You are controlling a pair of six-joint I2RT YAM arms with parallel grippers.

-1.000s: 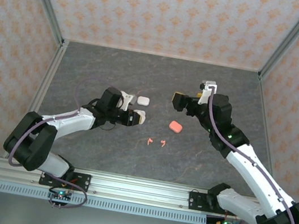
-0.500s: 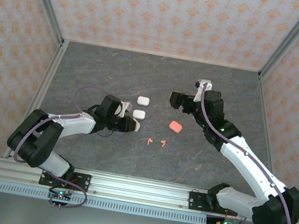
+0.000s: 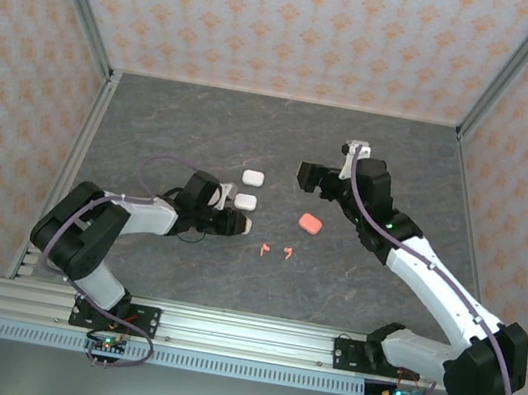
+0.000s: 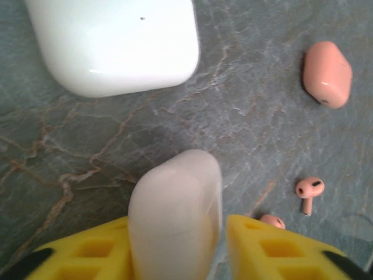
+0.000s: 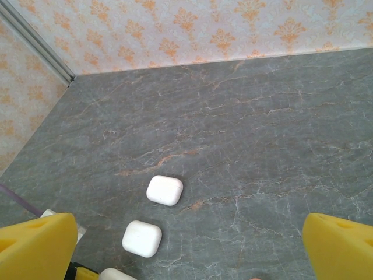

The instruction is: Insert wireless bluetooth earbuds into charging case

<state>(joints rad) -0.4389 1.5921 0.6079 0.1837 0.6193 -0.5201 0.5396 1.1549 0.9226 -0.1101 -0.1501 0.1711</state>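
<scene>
Left fingers (image 4: 87, 254) sit either side of a white charging case (image 4: 175, 216), can't tell if they're gripping; right fingers (image 5: 35, 245) spread wide, empty.

Left wrist view: far white charging case (image 4: 111, 41) cut off by top edge; near white charging case (image 4: 175, 210) blurred, cut off at bottom edge between left gripper's yellow fingers (image 4: 87, 251), contact unclear; one pink earbud (image 4: 271, 221) half hidden behind the finger beside it.

The table (image 3: 229, 283) is viewed from high above its near edge. White cases (image 5: 164, 190) are shared by the close left-wrist and higher, forward-facing right-wrist views.
</scene>
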